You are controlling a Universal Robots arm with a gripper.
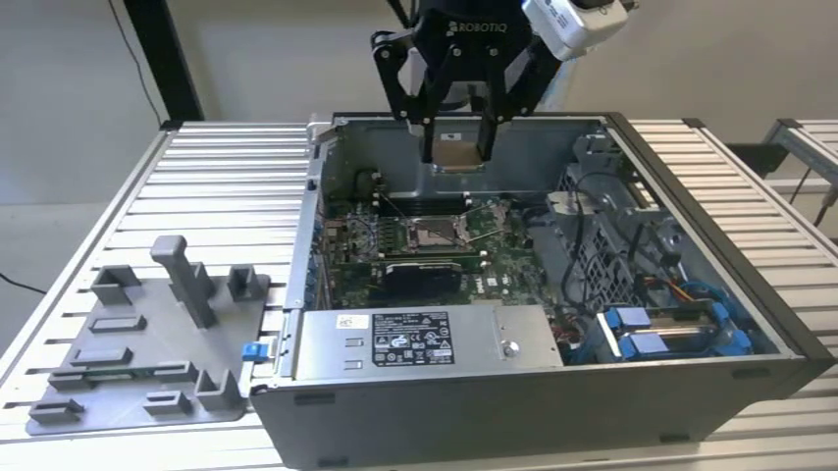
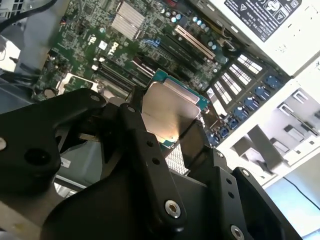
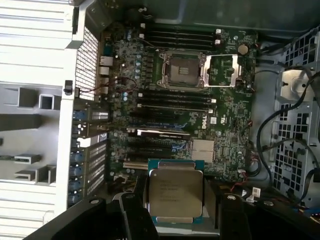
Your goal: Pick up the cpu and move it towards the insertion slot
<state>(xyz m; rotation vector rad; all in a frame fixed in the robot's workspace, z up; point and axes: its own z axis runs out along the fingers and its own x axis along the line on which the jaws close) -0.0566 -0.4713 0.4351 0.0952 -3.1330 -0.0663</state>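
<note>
My black gripper [image 1: 456, 145] hangs above the back of the open computer case, shut on the cpu [image 1: 457, 153], which shows a tan face between the fingers. In both wrist views the cpu [image 3: 175, 192] [image 2: 170, 112] shows a silvery top and a green rim, clamped at two opposite edges. The insertion slot [image 1: 433, 233] lies open on the green motherboard, below the held chip and nearer the case's front. In the first wrist view the slot [image 3: 180, 70] has a tan-grey centre, and its silver frame is swung open beside it.
A grey fixture tray [image 1: 144, 334] with upright blocks lies at the exterior view's left of the case. Inside the case, a silver power supply [image 1: 406, 339] sits at the front. A drive cage with blue parts [image 1: 668, 329] and cables fills the right side. The case walls [image 1: 308, 216] enclose the board.
</note>
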